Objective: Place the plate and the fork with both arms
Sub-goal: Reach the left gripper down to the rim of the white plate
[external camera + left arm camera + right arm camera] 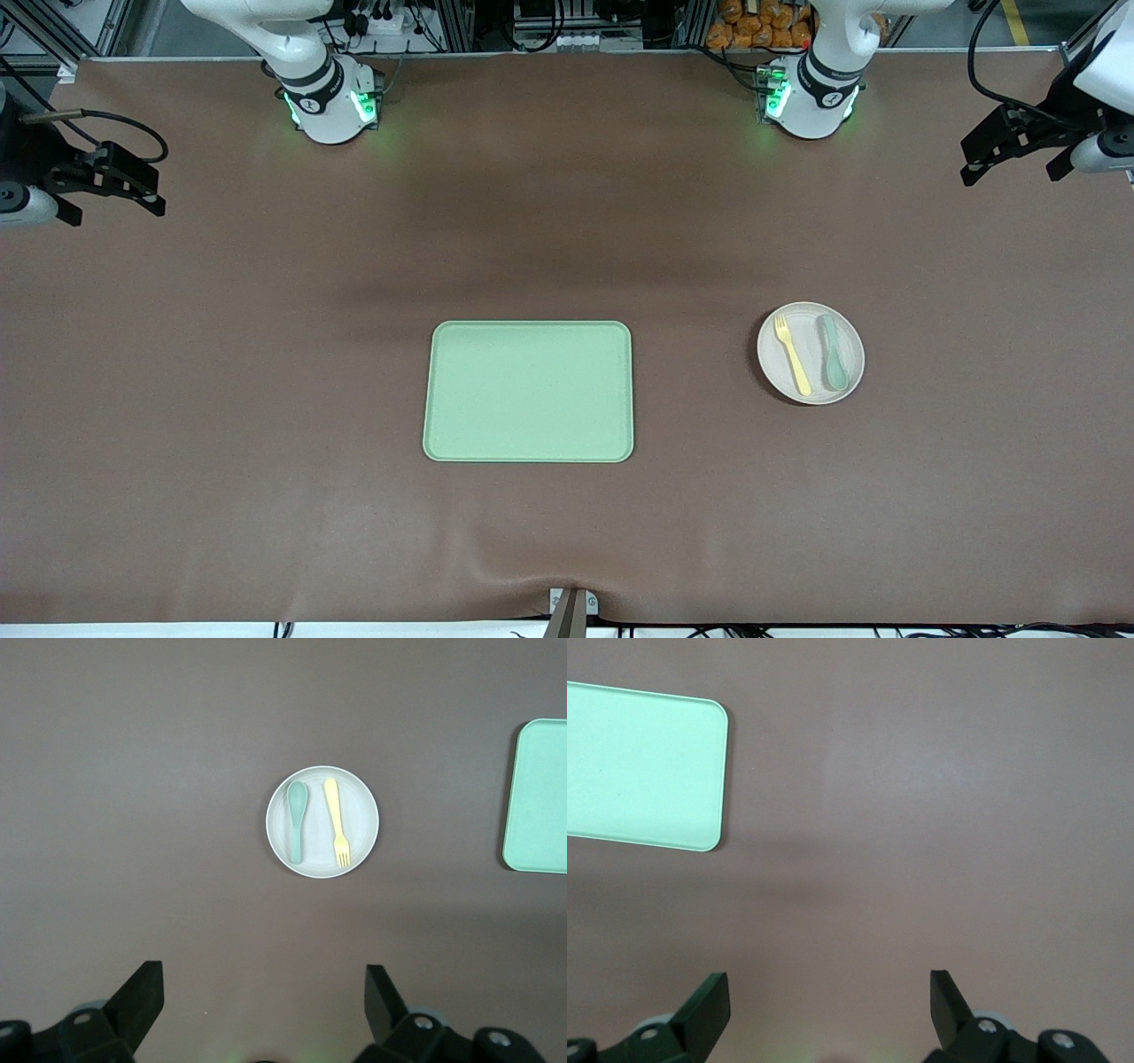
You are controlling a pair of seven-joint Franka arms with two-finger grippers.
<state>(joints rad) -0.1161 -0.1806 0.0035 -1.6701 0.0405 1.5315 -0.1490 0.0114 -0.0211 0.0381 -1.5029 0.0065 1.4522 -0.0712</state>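
Note:
The pale speckled plate (811, 353) (322, 823) rests on the brown table toward the left arm's end. On it lie the yellow fork (792, 354) (336, 821) and a grey-green spoon (832, 352) (297, 819), side by side. My left gripper (1010, 146) (263, 992) hangs open and empty high over the table's edge at the left arm's end. Equally high at the right arm's end, my right gripper (115, 190) (829, 997) is open with nothing in it. Both arms wait apart from the objects.
A rectangular light-green tray (529, 391) (537, 797) (642, 766) lies at the table's middle, beside the plate toward the right arm's end. The arm bases (332, 102) (811, 97) stand along the table's edge farthest from the front camera.

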